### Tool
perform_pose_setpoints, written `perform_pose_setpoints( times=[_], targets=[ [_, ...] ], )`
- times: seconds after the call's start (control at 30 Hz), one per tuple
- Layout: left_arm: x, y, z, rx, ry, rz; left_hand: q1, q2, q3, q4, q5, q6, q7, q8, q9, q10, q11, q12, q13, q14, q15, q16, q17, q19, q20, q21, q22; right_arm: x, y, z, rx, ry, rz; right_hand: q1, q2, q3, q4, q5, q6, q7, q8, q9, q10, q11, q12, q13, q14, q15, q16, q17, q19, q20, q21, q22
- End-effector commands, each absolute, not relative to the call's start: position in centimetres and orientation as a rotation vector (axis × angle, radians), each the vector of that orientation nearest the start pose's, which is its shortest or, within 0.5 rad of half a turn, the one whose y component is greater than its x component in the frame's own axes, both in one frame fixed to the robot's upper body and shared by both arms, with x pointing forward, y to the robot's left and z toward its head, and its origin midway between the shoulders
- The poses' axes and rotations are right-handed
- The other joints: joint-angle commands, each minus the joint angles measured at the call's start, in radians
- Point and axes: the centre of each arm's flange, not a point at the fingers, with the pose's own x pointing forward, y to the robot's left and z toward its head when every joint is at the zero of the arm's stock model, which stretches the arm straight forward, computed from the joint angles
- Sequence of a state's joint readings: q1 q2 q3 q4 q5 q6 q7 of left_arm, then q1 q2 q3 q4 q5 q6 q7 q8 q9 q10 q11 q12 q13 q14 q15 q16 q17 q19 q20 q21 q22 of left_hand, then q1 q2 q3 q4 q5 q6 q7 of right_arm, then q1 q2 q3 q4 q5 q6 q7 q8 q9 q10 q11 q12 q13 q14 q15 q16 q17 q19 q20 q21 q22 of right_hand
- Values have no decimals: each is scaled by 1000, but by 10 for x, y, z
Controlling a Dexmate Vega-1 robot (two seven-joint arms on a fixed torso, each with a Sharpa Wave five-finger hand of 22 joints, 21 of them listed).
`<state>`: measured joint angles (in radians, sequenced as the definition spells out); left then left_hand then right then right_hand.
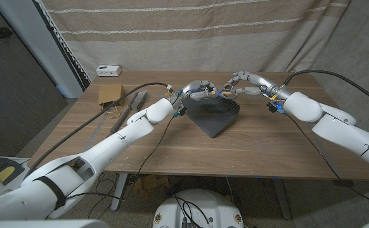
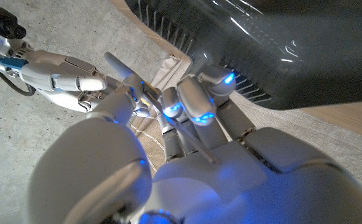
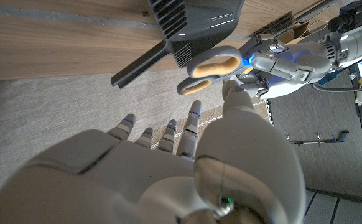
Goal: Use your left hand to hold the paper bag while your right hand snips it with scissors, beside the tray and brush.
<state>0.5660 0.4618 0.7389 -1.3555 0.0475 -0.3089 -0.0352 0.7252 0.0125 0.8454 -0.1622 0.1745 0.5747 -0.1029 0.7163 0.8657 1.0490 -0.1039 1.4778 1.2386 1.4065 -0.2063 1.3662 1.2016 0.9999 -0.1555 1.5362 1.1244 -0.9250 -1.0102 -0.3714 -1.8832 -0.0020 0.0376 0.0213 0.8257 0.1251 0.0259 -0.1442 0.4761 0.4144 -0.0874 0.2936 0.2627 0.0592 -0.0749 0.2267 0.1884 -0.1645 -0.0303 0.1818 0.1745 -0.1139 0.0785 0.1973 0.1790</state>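
Observation:
My left hand (image 1: 196, 90) hovers over the far rim of the dark ribbed tray (image 1: 217, 118) and grips the scissors (image 1: 225, 92) by the blade end. Their grey and orange handles (image 3: 213, 65) point toward my right hand (image 1: 246, 81). That hand has its fingers spread, with the fingertips (image 3: 194, 111) just short of the handles and nothing in it. A thin blade (image 2: 120, 67) sticks out between my left hand's fingers (image 2: 196, 102), and my right hand (image 2: 63, 78) shows beyond it. The brown paper bag (image 1: 110, 95) lies on the table's far left, apart from both hands.
A long black brush (image 1: 130, 107) lies between the bag and the tray (image 3: 196, 15). A small white box (image 1: 108, 69) sits at the back left corner. A striped curtain hangs behind the table. Bare wood stretches along the front.

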Motion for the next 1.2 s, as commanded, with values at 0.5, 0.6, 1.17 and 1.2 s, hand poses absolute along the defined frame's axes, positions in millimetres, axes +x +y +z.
perform_pose_setpoints(
  times=[0.5, 0.6, 1.17, 1.2],
  targets=[
    [622, 90, 34, 796, -883, -476, -140, 158, 124, 127, 4, 124, -26, 163, 2, 96, -98, 96, 2, -4, 0, 8, 0, 1, -57, 3, -1, 548, -266, 51, -1120, -704, 173, 7, 2, -1, 8, -4, 47, -3, 27, 14, 24, -6, 11, 2, -3, -21, 6, 4, 14, 1, 6, 2],
    [622, 90, 35, 807, -889, -475, -141, 158, 126, 129, 4, 126, -24, 164, 0, 97, -98, 96, 3, -1, 0, 9, 1, 1, -57, 7, 6, 548, -265, 51, -1122, -707, 162, 9, 5, -1, 9, -5, 65, -7, 36, 17, 33, -16, 14, 2, 2, -23, 6, 4, 19, 0, 7, 1],
    [613, 90, 37, 896, -974, -441, -141, 158, 123, 128, 4, 127, -23, 168, -1, 98, -98, 96, 2, -4, 0, 10, 2, -1, -57, 3, -1, 545, -263, 49, -1174, -713, 148, 12, 6, -4, 12, -6, 77, -12, 42, 24, 49, -34, 18, 2, 14, -33, 7, 4, 28, -3, 8, 1],
    [613, 90, 38, 894, -974, -441, -140, 159, 124, 127, 4, 128, -23, 167, -4, 98, -98, 96, 3, -3, 0, 10, 2, 2, -57, 6, 1, 545, -262, 49, -1179, -712, 146, 12, 6, -4, 12, -6, 77, -12, 42, 24, 49, -33, 18, 2, 14, -33, 7, 4, 28, -3, 8, 1]
  ],
)
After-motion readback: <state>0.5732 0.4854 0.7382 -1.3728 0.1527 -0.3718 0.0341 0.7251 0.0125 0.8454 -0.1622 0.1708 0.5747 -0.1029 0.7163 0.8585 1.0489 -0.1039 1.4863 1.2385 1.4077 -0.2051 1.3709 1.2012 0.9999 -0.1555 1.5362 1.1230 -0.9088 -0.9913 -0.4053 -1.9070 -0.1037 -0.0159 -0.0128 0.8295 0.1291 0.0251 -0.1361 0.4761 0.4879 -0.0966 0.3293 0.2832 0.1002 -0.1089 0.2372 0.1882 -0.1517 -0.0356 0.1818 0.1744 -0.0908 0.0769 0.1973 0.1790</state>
